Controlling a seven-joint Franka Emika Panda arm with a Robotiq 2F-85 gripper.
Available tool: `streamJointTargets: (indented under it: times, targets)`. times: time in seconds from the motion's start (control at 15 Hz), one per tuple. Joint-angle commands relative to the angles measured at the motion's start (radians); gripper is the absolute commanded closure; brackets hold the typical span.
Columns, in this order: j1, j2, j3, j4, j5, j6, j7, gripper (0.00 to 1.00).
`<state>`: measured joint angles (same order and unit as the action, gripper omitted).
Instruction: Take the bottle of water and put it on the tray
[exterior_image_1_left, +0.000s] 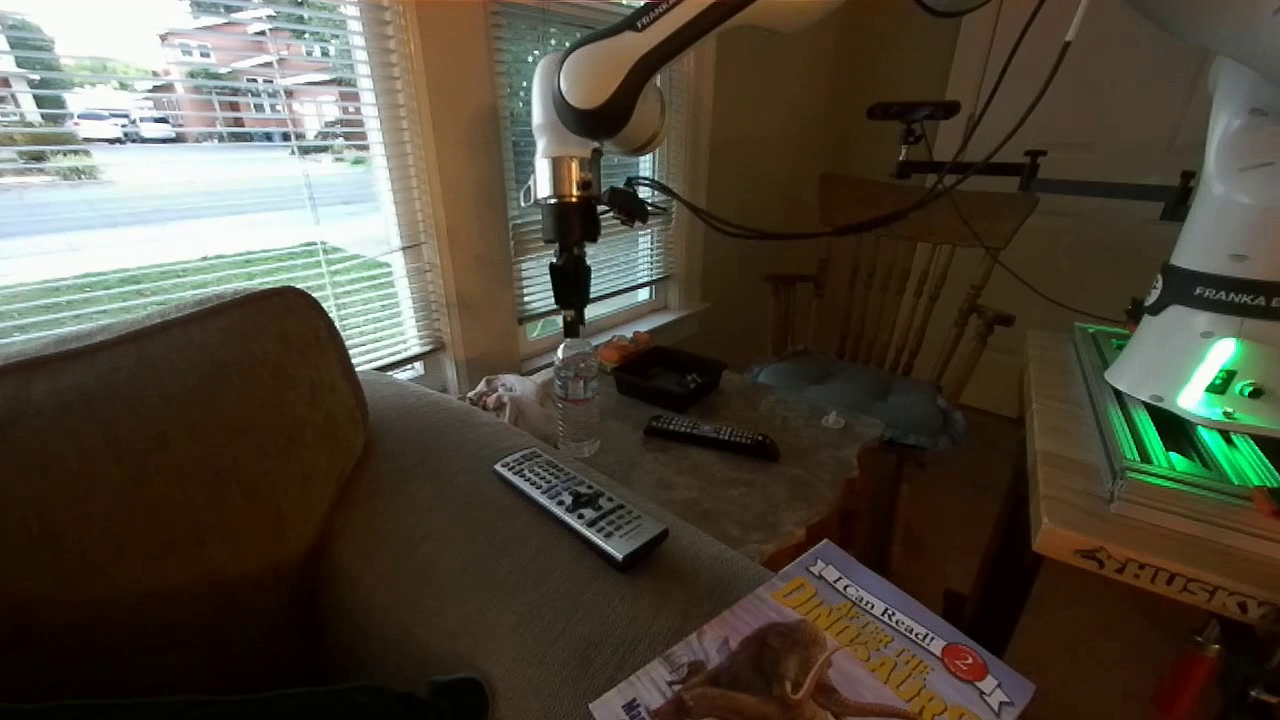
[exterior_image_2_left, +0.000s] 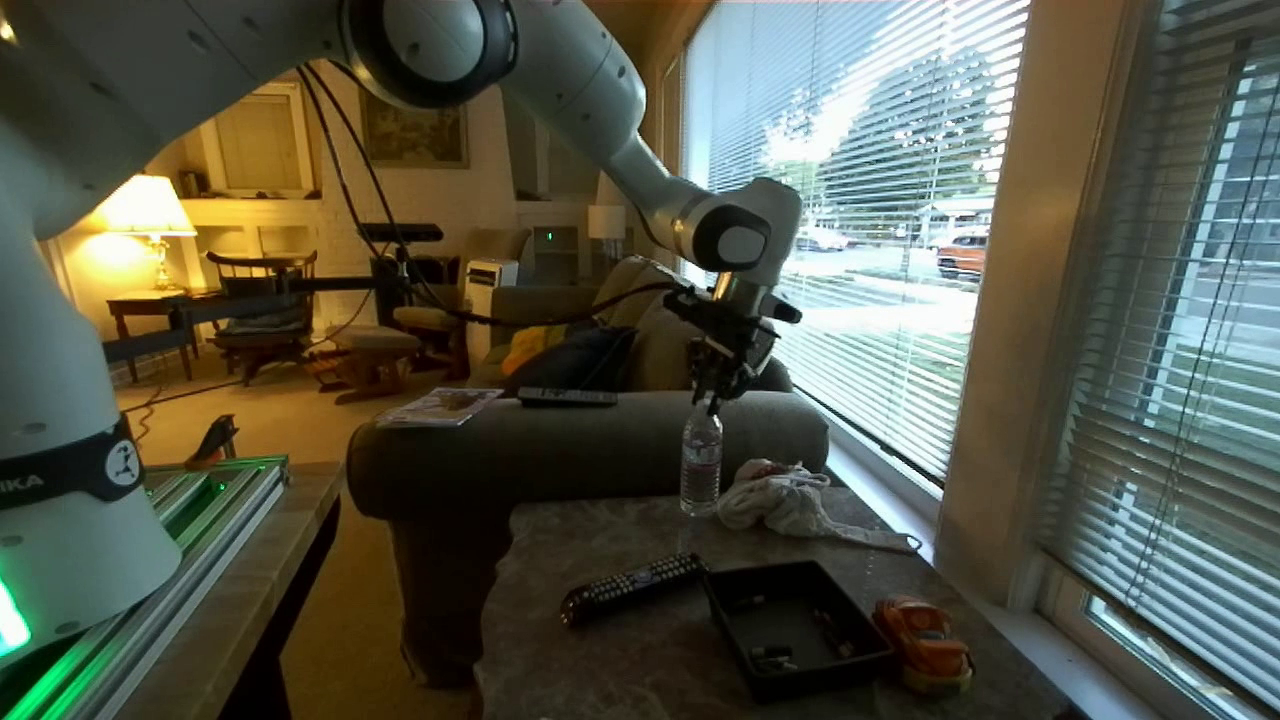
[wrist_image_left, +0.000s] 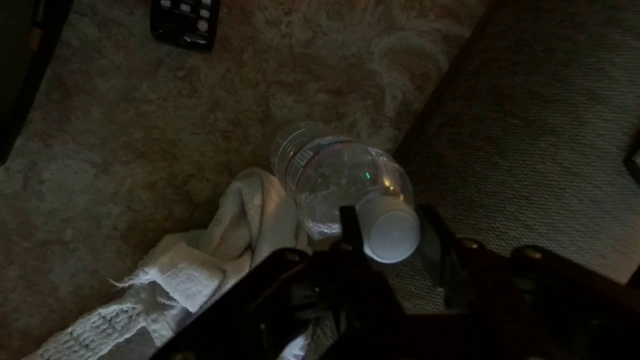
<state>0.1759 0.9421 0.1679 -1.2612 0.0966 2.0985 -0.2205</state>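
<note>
The claw (wrist_image_left: 389, 220) is drawn in on the bottle (exterior_image_2_left: 701, 465), its fingers (wrist_image_left: 351, 227) about a cap's width apart, one against each side of the white cap (wrist_image_left: 394, 235). The bottle is upright at the couch end of the table (exterior_image_2_left: 610, 545), close by the couch arm (exterior_image_2_left: 580, 455); I cannot tell whether its base touches down. Towards the window sill (exterior_image_2_left: 1050, 650), a white cloth (exterior_image_2_left: 775, 500) lies right beside it, so room there is tight. A strip of tabletop shows between bottle and tray (exterior_image_2_left: 790, 600), with the black remote (exterior_image_2_left: 635, 588) along one side, its end near the tray's corner. The tray holds a few bits too small to name; an orange object (exterior_image_2_left: 922, 640) sits just beside it.

The bottle's label (exterior_image_1_left: 577, 385) is too small to read. On the couch arm, next to the grey remote (exterior_image_1_left: 580, 505), the book (exterior_image_1_left: 820, 650) reads "I Can Read!", "After the Dinosaurs" and "2". The workbench (exterior_image_1_left: 1060, 520) says "HUSKY"; the robot base (exterior_image_1_left: 1190, 330) shows "FRANKA".
</note>
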Motion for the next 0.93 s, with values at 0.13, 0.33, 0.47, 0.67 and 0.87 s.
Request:
streamJointTargets:
  times: [0.13,0.33,0.47,0.67,0.87]
  targets:
    - [0.027,-0.202,-0.02,-0.186,-0.035,0.035,0.094,0.92]
    - [0.023,-0.312,-0.047,-0.309,-0.061,0.077,0.14,0.92]
    - [0.018,-0.385,-0.073,-0.397,-0.088,0.129,0.174,0.92]
    - [0.001,-0.485,-0.114,-0.527,-0.122,0.223,0.215,0.92]
    - [-0.022,-0.554,-0.137,-0.634,-0.116,0.297,0.245,0.92]
